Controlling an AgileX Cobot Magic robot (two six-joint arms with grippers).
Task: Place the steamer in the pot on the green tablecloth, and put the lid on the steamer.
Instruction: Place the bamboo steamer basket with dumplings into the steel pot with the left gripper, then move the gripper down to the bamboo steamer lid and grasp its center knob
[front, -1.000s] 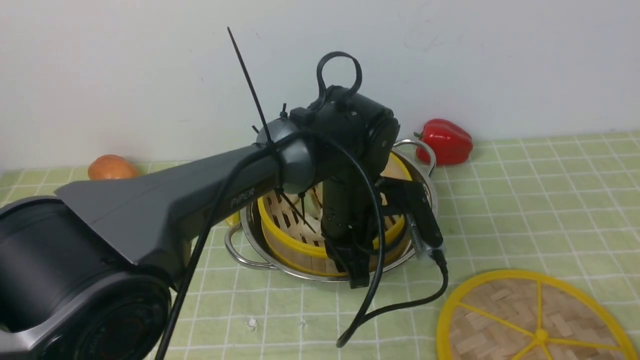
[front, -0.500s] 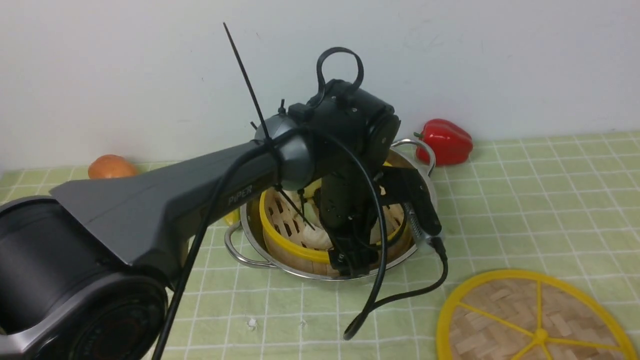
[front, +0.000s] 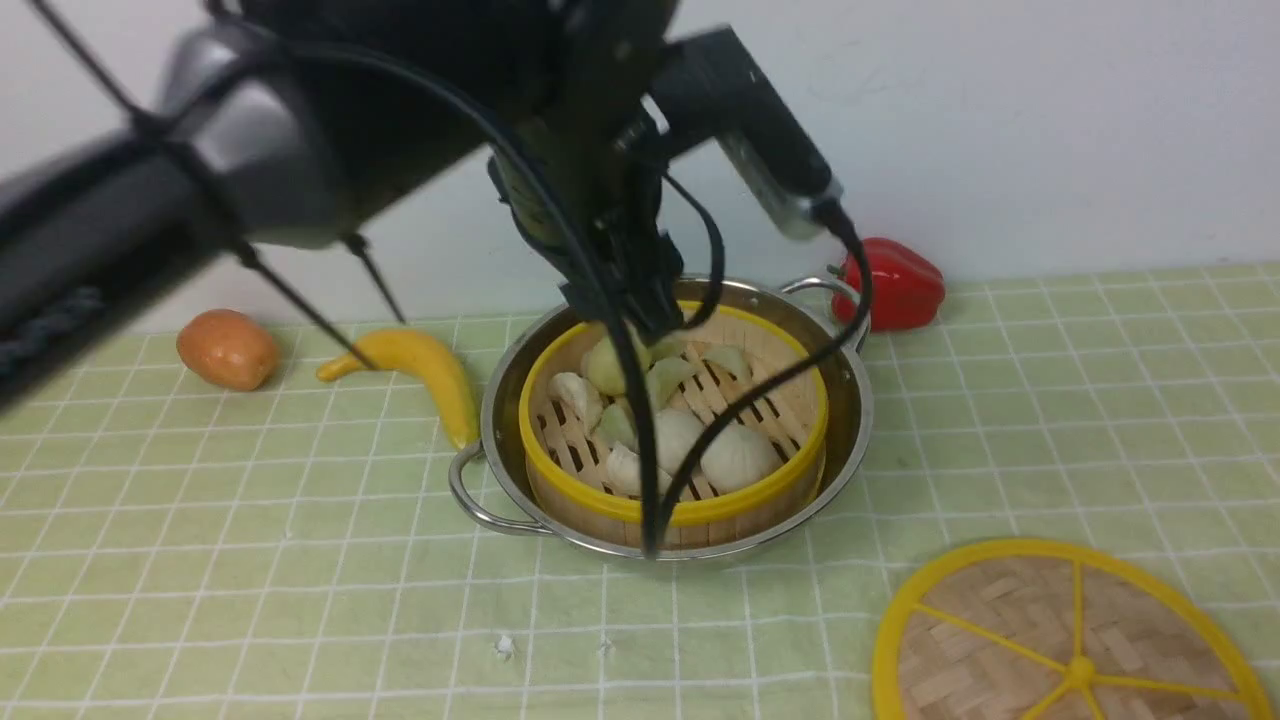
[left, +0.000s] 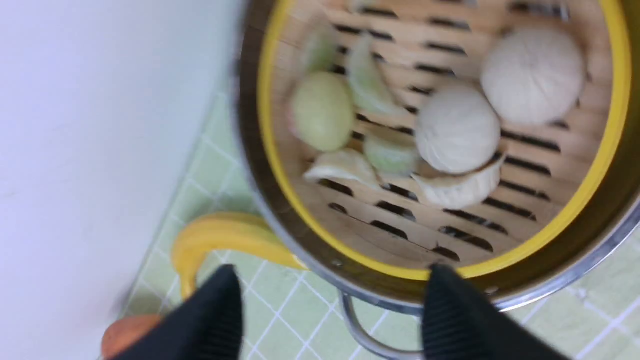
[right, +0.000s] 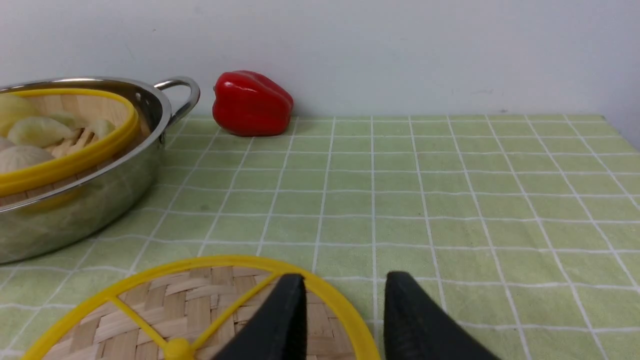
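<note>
a pale green tablecloth with a white grid of checks (front: 250, 560) covers the whole work surface. nearest, at the right front, a flat round woven-bamboo lid with a yellow rim and yellow spokes (front: 1000, 640) lies flat on the cloth, well apart from the pot. the right gripper (right: 345, 276) hangs over the lid's edge with its fingers parted. the yellow rim shows in the gap, but i cannot tell whether they touch it. the lid looks light, stiff and thin, so the rim is probably the place to pinch. that smooth rim could slip, and lying flat it offers little to get under.

further back, in the middle, stands a wide shallow shiny stainless-steel pot with looped wire handles (front: 860, 400). a round bamboo steamer with a yellow rim and slatted floor (front: 600, 505) already sits inside it, with a ring of steel showing around it. white toy buns and pale green dumplings (front: 735, 455) lie loose on the slats, low enough, i judge, not to foul a lid. the left gripper (left: 332, 272) hovers above the pot with its fingers spread wide, holding nothing.

beyond, a yellow banana (front: 430, 365) lies just beside the pot, with a round orange fruit (front: 228, 348) further left. a glossy red bell pepper (front: 895, 283) sits near the far handle, against a plain white wall (front: 1050, 120).
</note>
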